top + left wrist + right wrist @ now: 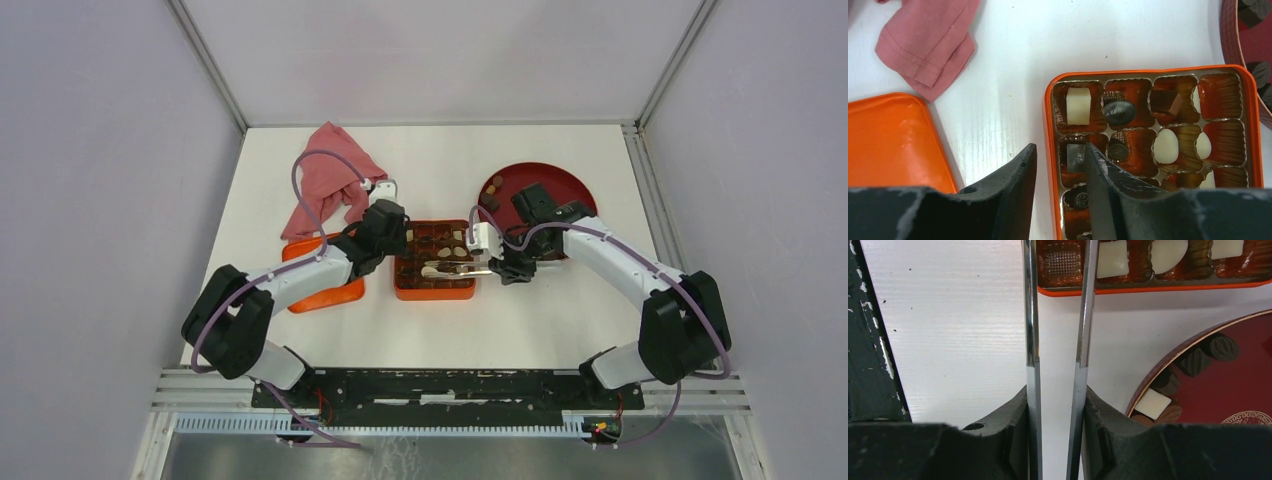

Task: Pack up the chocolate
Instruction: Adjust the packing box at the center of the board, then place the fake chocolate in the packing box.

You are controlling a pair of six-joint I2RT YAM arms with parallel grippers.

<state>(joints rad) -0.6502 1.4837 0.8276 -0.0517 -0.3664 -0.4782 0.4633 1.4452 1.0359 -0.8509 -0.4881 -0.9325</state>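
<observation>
Right hand [1055,395]: clamped narrow on a pair of metal tongs [1031,315], reaching left across the orange box [434,294]; tips cut off in the wrist view and too small from above, so cannot tell if loaded or bare. Left hand [1060,167]: partly open, holding nothing, straddling the left wall of the box. Chocolate [1078,106]: mostly seated in the cells, with a few pieces [1222,347] waiting on the red plate [555,185], just far and right of the box on the worktop. Looks like a placing step: lower the tongs straight down into a bare cell, such as the ridged one by the right wall; ease the blades apart only once seated; lift clear without brushing neighbours. Steady the box by its wall with the left hand, well off the filled cells. Cream ovals [1166,146]: lying flat, long axis near to far. Dark oval [1119,112]: lying roughly left to right. Square blocks: no real long axis. Turn each piece to suit its cell before letting go.
</observation>
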